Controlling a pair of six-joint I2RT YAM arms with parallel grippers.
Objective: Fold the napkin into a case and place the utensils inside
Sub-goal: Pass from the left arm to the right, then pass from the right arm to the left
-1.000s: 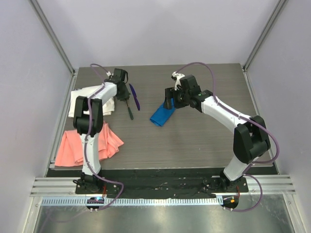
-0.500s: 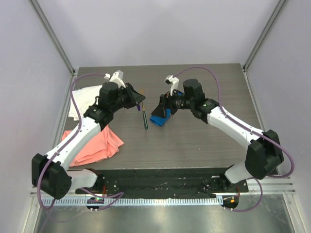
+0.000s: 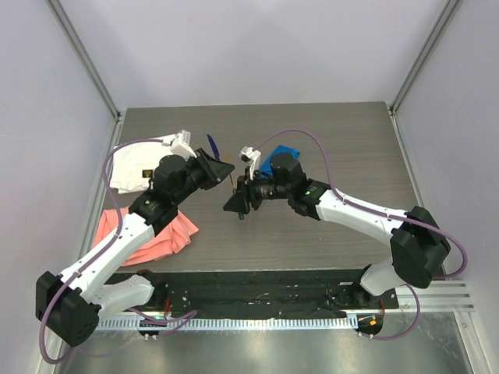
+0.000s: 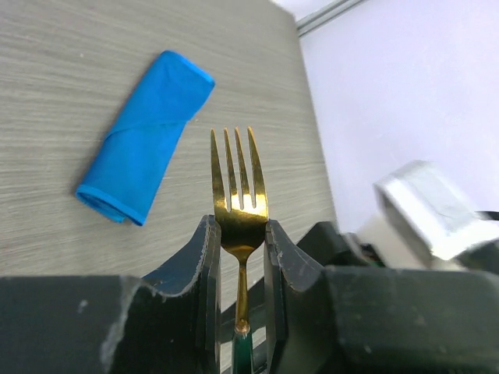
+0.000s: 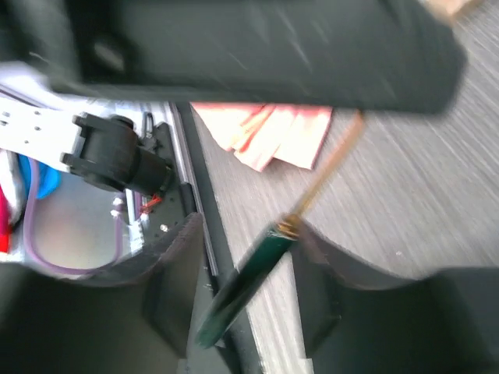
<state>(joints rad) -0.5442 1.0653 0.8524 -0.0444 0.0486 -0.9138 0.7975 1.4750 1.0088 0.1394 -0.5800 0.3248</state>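
The fork [image 4: 238, 187], gold with a dark green handle, is held roughly level in my left gripper [image 4: 238, 241], which is shut on its neck just below the tines. From above, my left gripper [image 3: 226, 173] holds it over the middle of the table. My right gripper [image 3: 236, 204] is open, its fingers either side of the green handle [image 5: 249, 280], which lies close to the right finger. The blue napkin, folded into a narrow case [image 4: 148, 144], lies flat on the table; in the top view the case [image 3: 270, 164] is partly hidden behind the right arm. The purple utensil [image 3: 211, 145] lies further back.
A white cloth [image 3: 132, 167] with a small dark label lies at the left edge of the table [image 3: 351, 132]. A salmon-pink cloth [image 3: 148, 238] lies nearer, under the left arm, and shows again as the salmon-pink cloth [image 5: 273, 132] in the right wrist view. Walls close in the sides.
My left arm lifted the fork and carried it toward the table's middle. My right gripper left the blue case, swung left to the fork's handle, and its jaws have narrowed.
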